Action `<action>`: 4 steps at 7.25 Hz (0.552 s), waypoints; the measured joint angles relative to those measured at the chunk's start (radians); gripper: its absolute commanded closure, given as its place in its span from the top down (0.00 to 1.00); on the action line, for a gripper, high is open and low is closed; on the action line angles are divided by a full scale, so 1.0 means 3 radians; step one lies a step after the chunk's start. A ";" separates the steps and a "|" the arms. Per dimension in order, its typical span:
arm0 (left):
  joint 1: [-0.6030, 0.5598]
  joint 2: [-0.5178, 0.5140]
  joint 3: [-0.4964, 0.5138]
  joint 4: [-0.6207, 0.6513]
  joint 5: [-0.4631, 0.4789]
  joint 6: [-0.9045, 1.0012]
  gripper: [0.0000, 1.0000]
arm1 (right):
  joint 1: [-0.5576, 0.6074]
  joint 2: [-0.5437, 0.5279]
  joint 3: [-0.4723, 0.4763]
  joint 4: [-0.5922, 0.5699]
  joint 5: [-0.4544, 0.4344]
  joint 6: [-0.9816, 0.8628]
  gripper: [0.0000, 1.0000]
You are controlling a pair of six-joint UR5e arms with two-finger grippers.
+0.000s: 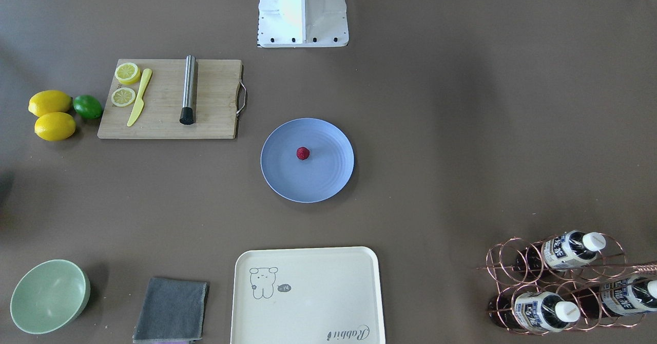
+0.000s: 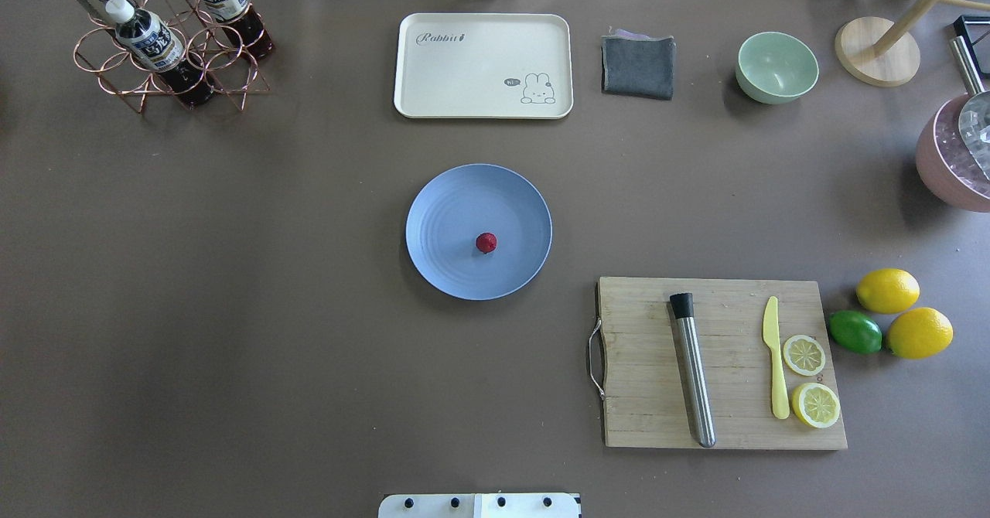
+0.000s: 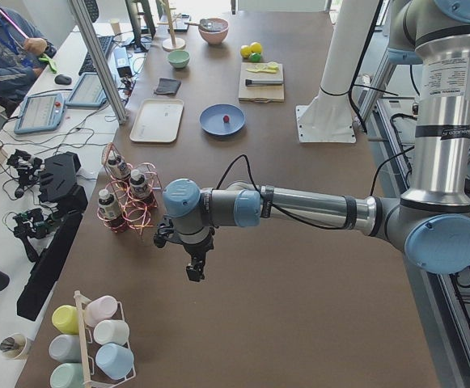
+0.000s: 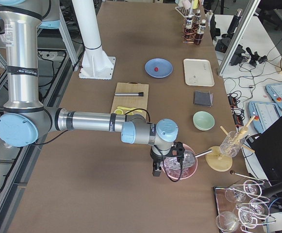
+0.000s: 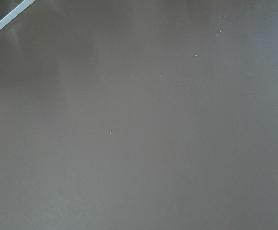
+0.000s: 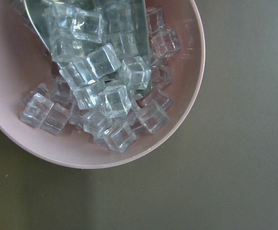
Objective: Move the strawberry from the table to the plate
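The small dark-red strawberry (image 1: 303, 153) (image 2: 486, 243) lies near the middle of the round light-blue plate (image 1: 321, 182) (image 2: 445, 216), at the centre of the grey-brown table (image 1: 436, 128). Neither arm is near it. My left gripper (image 3: 196, 271) hangs over bare table beside the bottle rack, at the table's end on my left. My right gripper (image 4: 156, 170) hangs at the opposite end, next to a pink bowl of ice cubes (image 6: 81, 96). Both grippers show only in the side views, so I cannot tell whether they are open or shut.
A wooden cutting board (image 2: 727, 425) carries a steel muddler, a yellow knife and lemon slices. Two lemons and a lime (image 2: 855, 331) lie beside it. A cream tray (image 2: 483, 66), grey cloth (image 2: 638, 67), mint bowl (image 2: 776, 66) and copper bottle rack (image 2: 166, 46) line the far edge.
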State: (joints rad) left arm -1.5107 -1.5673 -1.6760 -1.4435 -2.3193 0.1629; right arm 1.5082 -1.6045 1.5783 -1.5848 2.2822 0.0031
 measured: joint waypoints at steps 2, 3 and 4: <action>-0.0009 0.0003 -0.0001 0.0000 -0.0005 0.0002 0.99 | -0.0015 0.0000 0.0007 0.0001 0.0001 0.0000 1.00; -0.0012 0.0003 0.0000 0.0000 -0.0005 0.0001 0.99 | -0.0020 0.0001 0.0012 0.0001 0.0000 0.0000 1.00; -0.0014 0.0004 -0.0001 0.0000 -0.0005 0.0000 0.99 | -0.0025 0.0006 0.0014 0.0001 -0.0002 0.0000 1.00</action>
State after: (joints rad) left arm -1.5149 -1.5663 -1.6762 -1.4435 -2.3209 0.1627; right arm 1.5006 -1.6027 1.5825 -1.5846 2.2815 0.0031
